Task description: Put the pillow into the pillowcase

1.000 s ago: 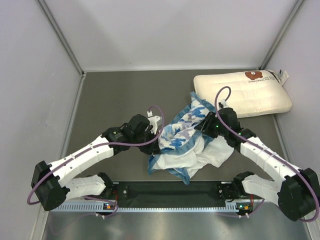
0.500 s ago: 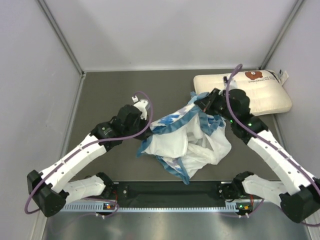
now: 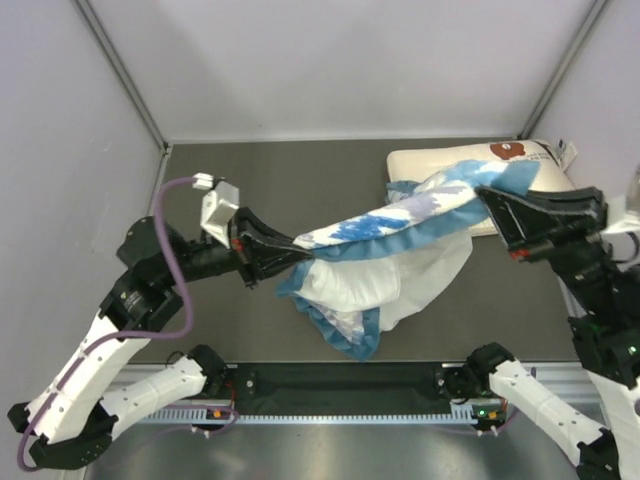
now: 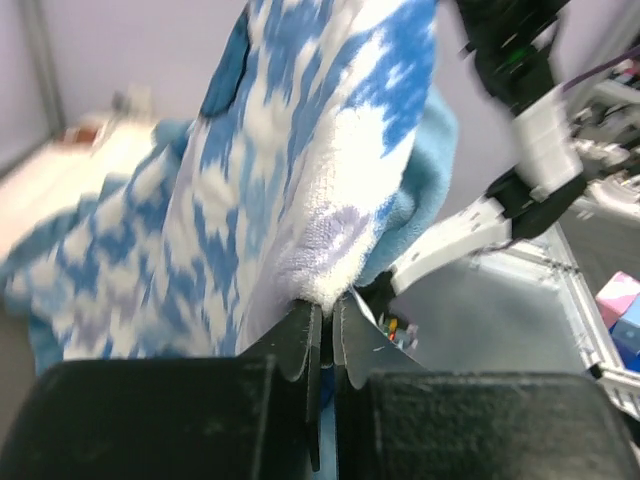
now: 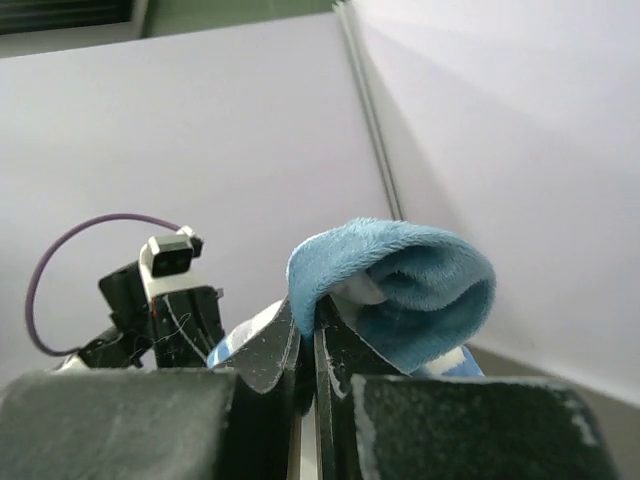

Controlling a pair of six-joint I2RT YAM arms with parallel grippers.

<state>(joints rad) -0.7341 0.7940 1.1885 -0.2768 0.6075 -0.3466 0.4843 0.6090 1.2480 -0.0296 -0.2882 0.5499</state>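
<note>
On pillow (image 3: 432, 163), bear logo (image 3: 507, 150) (text unreadable)

The pillowcase (image 3: 390, 215) spans from left end effector (image 3: 292, 243) to right end effector (image 3: 483, 193), which sits over the pillow (image 3: 440, 160).

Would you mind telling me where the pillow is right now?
In the top view, the pillow lies in the far right corner of the table, its near edge partly covered by the raised pillowcase.

The left arm (image 3: 150, 285) was lifted high and stretched rightward, the right arm (image 3: 590, 270) lifted and stretched leftward (forearms roughly level, facing each other). Each arm's jaws were pinched tight on the pillowcase (image 3: 390, 215).
</note>
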